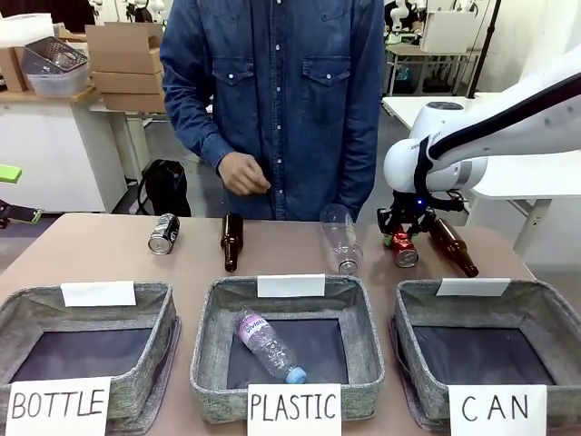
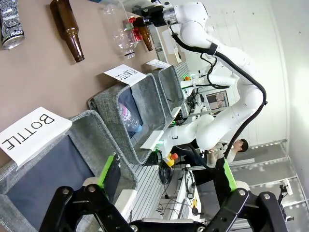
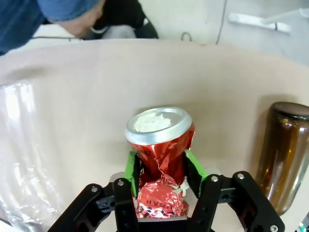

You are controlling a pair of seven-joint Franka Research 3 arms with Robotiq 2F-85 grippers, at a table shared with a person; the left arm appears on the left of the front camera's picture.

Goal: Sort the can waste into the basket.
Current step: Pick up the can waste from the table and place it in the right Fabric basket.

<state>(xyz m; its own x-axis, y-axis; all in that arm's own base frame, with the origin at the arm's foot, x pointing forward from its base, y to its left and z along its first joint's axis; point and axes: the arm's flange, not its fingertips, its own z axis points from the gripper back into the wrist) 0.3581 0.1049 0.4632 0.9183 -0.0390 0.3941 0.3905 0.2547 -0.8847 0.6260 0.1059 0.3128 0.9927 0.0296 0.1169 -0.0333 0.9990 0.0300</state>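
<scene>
A red can [image 3: 159, 159] lies on the table, squeezed and dented between the green pads of my right gripper [image 3: 161, 169], which is shut on it. From the front the same red can [image 1: 405, 249] sits under the right gripper [image 1: 405, 234] at the table's far right. A dark can [image 1: 163, 233] lies at the far left, also seen as the dark can [image 2: 10, 24] from the left wrist. The "CAN" basket [image 1: 545, 304] stands at front right with a dark bare floor. My left gripper [image 2: 166, 176] hangs open off the table's left edge, holding nothing.
A brown bottle [image 1: 451, 243] lies right beside the red can, and a clear plastic bottle [image 1: 340, 238] lies to its left. Another brown bottle [image 1: 231, 241] lies mid-table. The "PLASTIC" basket [image 1: 363, 313] holds a plastic bottle; the "BOTTLE" basket [image 1: 154, 313] stands left. A person [image 1: 272, 100] stands opposite.
</scene>
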